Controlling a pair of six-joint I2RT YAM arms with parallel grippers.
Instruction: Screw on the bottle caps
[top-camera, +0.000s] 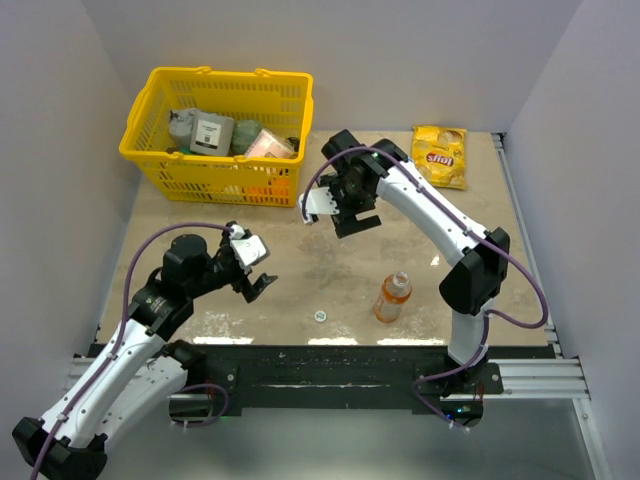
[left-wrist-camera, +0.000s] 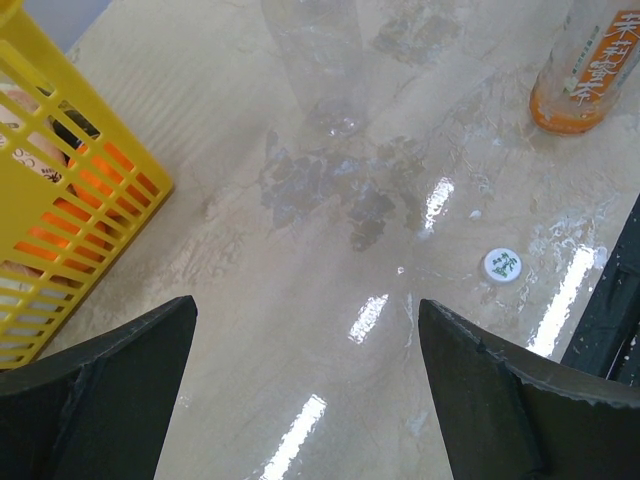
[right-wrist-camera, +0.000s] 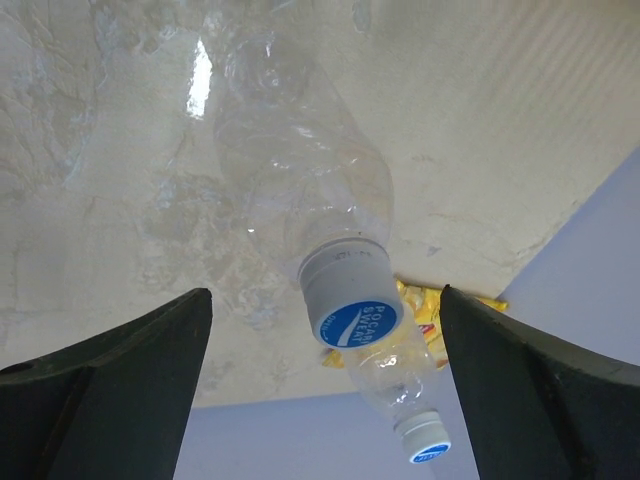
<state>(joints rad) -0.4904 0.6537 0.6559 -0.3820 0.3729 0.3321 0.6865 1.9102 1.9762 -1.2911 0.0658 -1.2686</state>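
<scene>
Two clear bottles stand under my right gripper (right-wrist-camera: 325, 292), which is open. The nearer bottle (right-wrist-camera: 300, 170) wears a grey cap with a blue top (right-wrist-camera: 348, 300), which lies between and beyond my fingers, untouched. The second bottle (right-wrist-camera: 385, 365) behind it also wears a blue-topped cap (right-wrist-camera: 425, 440). In the top view the right gripper (top-camera: 357, 224) hides them. The orange bottle (top-camera: 392, 297) stands upright at the front. A whitish cap (top-camera: 319, 316) lies loose to its left and also shows in the left wrist view (left-wrist-camera: 502, 265). My left gripper (top-camera: 257, 283) is open and empty above bare table (left-wrist-camera: 307, 305).
A yellow basket (top-camera: 150, 150) of packaged goods stands at the back left; its corner shows in the left wrist view (left-wrist-camera: 120, 190). A yellow snack bag (top-camera: 440, 155) lies at the back right. The black rail (top-camera: 330, 360) runs along the near edge.
</scene>
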